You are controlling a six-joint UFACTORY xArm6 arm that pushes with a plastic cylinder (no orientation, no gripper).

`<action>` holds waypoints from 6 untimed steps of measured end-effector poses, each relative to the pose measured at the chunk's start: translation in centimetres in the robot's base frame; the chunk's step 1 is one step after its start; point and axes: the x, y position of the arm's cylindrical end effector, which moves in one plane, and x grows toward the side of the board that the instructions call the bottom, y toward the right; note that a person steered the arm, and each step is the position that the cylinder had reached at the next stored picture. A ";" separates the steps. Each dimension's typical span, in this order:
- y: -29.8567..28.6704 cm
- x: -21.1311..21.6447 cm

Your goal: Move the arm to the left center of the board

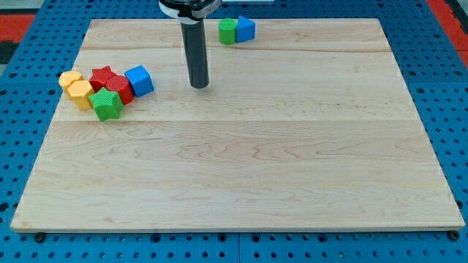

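My tip [199,85] rests on the wooden board [241,175] in its upper middle-left part. To the view's left of the tip lies a cluster of blocks: a blue cube [139,80] nearest the tip, a red star-like block [104,76], a red round block [119,88], a green star-like block [107,104], and two yellow blocks [70,79] [80,94] at the far left. The tip is apart from the blue cube by a clear gap. Near the board's top edge, a green block [228,31] and a blue block [246,28] touch each other.
The board lies on a blue perforated table [22,146]. The arm's white and black mount [189,7] shows at the view's top. Red matting shows in the top corners [18,22].
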 end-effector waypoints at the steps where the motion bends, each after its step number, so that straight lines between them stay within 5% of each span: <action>1: 0.4 0.0; 4: 1.7 0.3; 5: 1.1 5.5; 6: -8.5 9.8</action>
